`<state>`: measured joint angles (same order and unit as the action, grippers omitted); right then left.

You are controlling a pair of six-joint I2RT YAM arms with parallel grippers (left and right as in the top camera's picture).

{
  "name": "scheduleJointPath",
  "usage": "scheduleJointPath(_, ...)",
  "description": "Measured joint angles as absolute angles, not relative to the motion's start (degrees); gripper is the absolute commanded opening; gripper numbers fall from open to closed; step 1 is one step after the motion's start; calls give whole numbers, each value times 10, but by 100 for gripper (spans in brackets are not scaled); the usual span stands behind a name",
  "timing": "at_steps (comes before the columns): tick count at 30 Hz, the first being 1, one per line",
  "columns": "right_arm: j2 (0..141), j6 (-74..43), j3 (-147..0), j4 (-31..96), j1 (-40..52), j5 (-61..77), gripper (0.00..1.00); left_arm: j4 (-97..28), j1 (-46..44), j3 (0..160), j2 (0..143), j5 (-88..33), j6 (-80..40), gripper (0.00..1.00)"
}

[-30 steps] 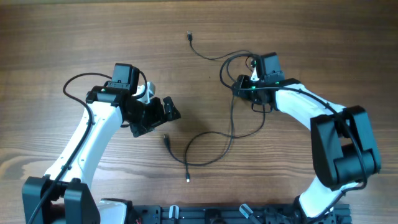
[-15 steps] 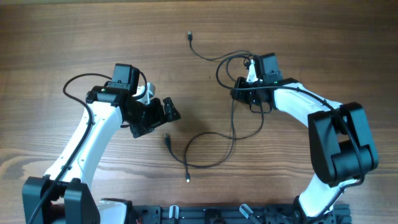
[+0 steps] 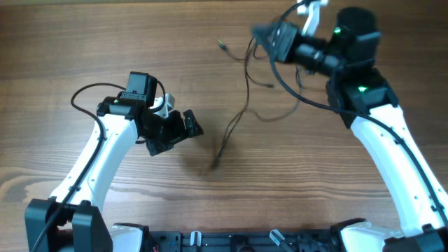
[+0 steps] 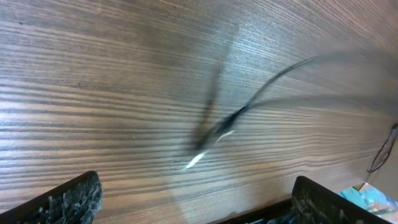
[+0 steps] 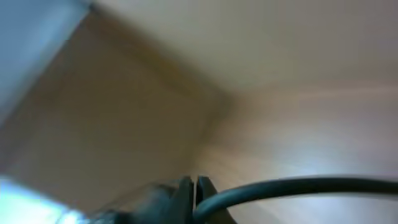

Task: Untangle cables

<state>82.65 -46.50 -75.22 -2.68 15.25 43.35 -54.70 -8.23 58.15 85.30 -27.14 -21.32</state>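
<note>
Our right gripper (image 3: 271,36) has swung up to the bench's far edge, clenched on the cables (image 3: 223,143), which trail lengthwise down to mid-bench. The loose tail ends nearest our left gripper (image 3: 180,130), which is spread wide and empty.

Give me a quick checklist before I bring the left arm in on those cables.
1. Grip: right pincer shut on the cables: ok.
2. Free hand: left pincer open and empty: ok.
3. Cables settled: not ok, motion-blurred in the overhead and left wrist views.
4. Strands separated: cannot tell through the blur.
5. Lower ends off the table: cannot tell.
</note>
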Motion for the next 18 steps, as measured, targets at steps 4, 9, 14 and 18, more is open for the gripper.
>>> scheduleJointPath(4, 821, -608, -762, -309, 153, 543, 4, -547, -82, 582, 853, -272, -213, 100)
scheduleJointPath(9, 809, -718, -764, -358, 154, 594, 4, -542, -82, 582, 853, -304, -201, 100)
scheduleJointPath(14, 811, -748, -763, -340, 154, 605, 4, -518, -105, 582, 853, -453, -44, 98)
scheduleJointPath(18, 811, -755, -763, -339, 154, 611, 4, -479, -150, 582, 853, -515, 76, 98)
